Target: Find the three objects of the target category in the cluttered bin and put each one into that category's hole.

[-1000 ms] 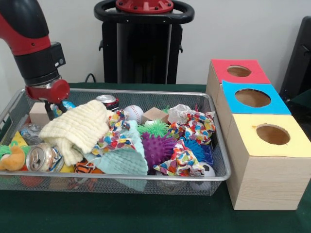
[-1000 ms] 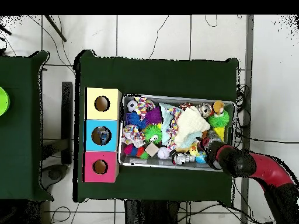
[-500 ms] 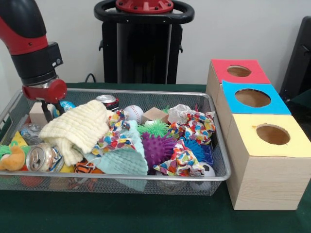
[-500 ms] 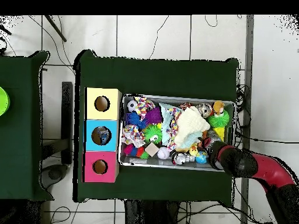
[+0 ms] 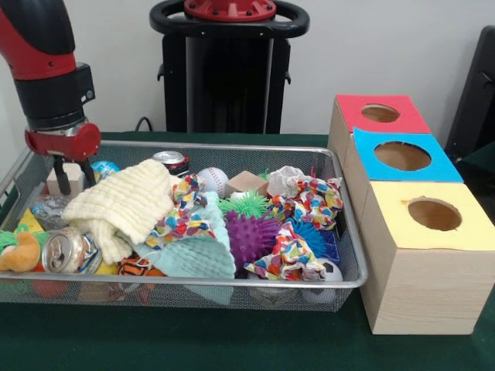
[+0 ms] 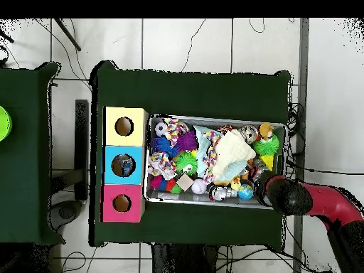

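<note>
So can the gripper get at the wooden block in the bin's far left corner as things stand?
Probably yes: the gripper hangs open just in front of the wooden block, with nothing lying on top of it.

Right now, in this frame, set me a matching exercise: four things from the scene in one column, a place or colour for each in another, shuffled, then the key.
Things:
1. gripper
2. purple spiky ball
3. crushed can
4. yellow box

Places:
A. front left of the bin, lying on its side
B. outside the bin, nearest the front camera
C. back left corner of the bin, just in front of a wooden block
D. middle of the bin, beside a green spiky ball

Pairs: 1-C, 2-D, 3-A, 4-B
</note>
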